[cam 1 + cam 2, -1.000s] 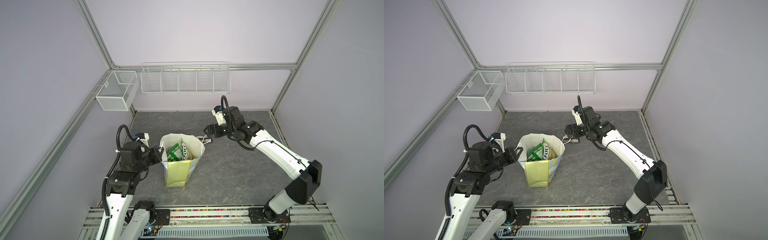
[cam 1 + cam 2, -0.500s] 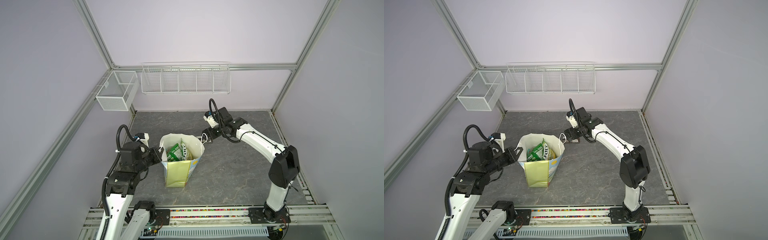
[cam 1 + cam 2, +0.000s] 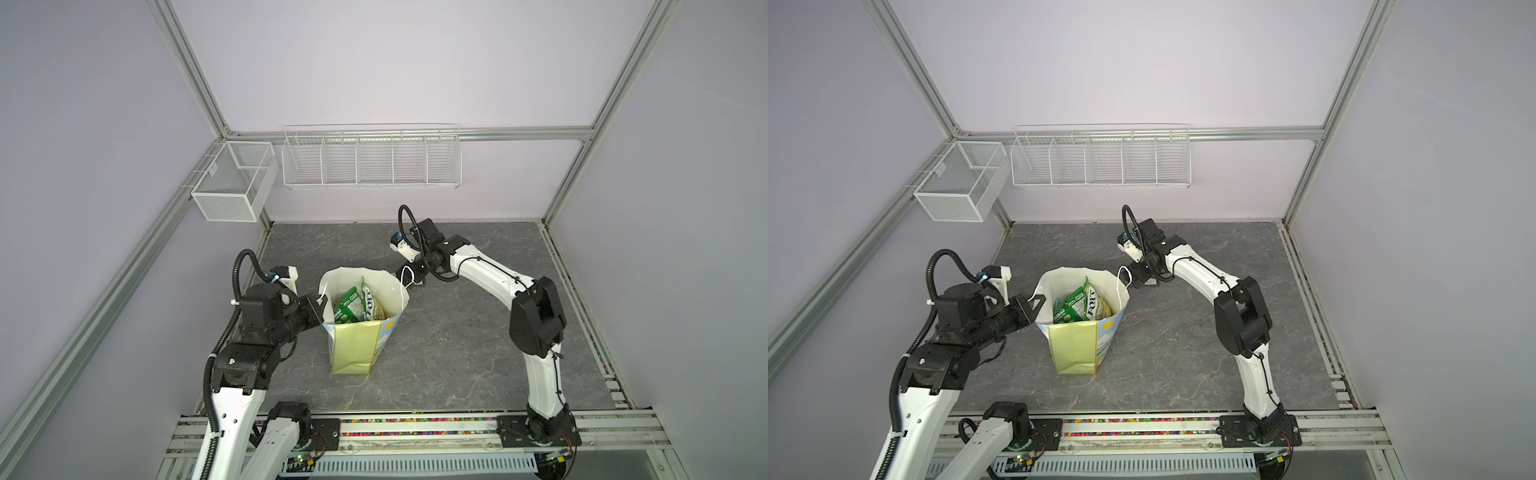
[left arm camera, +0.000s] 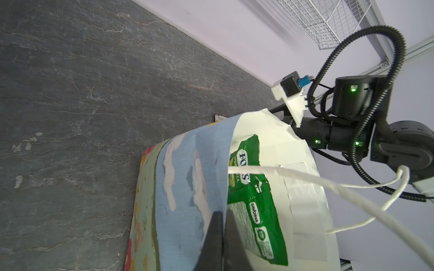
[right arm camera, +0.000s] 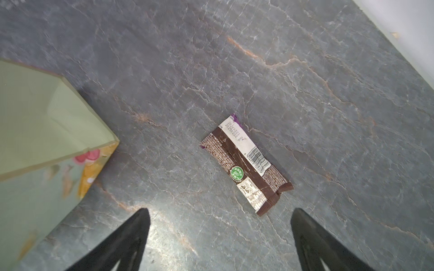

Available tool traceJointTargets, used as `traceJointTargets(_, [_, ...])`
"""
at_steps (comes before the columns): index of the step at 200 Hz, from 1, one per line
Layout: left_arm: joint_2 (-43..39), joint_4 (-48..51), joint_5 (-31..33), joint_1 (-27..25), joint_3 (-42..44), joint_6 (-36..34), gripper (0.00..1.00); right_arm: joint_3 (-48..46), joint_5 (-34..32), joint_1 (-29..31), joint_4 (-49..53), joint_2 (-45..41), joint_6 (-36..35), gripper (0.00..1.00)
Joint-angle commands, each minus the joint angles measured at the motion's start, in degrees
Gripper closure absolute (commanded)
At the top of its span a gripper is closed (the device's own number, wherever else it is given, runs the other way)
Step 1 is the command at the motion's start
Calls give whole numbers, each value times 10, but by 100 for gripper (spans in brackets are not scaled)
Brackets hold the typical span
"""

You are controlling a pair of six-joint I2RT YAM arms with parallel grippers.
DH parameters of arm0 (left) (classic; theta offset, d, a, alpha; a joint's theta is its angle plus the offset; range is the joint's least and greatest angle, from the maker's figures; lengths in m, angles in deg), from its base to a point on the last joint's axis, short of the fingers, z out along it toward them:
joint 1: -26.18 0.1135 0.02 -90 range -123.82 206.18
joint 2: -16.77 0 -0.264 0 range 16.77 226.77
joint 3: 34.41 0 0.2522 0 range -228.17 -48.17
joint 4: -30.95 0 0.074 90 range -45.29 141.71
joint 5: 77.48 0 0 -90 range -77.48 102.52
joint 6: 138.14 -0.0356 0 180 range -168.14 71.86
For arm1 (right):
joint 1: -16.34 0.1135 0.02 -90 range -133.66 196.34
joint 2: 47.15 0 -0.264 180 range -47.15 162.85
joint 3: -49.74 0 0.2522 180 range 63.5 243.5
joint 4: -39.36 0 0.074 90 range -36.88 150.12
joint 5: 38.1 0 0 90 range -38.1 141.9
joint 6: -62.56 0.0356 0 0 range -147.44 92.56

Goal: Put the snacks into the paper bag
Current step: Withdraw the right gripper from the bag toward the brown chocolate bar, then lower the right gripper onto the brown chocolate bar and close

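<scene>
**Now: bag pinned at its left rim, 1 bar loose on the table at the right**

At the left, the left gripper (image 3: 318,301) reaches level toward the paper bag (image 3: 357,345). The left wrist view shows its 2 black fingers (image 4: 218,234) clenched on the bag's left rim, 1 on the printed blue face and 1 on the white inside.

The bag stands upright and open near the middle of the grey stone table (image 3: 457,353), with a pale yellow-green side facing the near edge. Inside it, green packets (image 3: 1073,305) stand on end. Among them is a Fox's packet (image 4: 246,169), leaning against the white far wall. A white cord handle (image 4: 305,178) loops loose across the mouth, and another cord handle (image 3: 1121,274) sticks up from the far right rim.

Just to the far right of the bag, the dark brown bar (image 5: 244,162) lies flat on the table with its barcode side up, apart from the bag's base.

Over the bar the right gripper (image 5: 220,211) points down with its jaws released and spread wide. The bar sits just ahead of the fingertips, nearer to 1 finger, and touches neither. Nothing is in its grasp.
</scene>
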Motion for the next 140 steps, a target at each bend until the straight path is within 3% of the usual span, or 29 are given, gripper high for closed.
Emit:
traceJointTargets(1, [-9, -10, 9, 2, -26, -11, 100, 36, -28, 8, 37, 30, -74, 3])
traceJointTargets(80, [-15, -3, 11, 3, -28, -13, 100, 140, -62, 10, 104, 138, -131, 3])
traceJointTargets(140, [-24, 9, 16, 3, -29, -17, 100, 204, -73, 11, 123, 189, -120, 3])
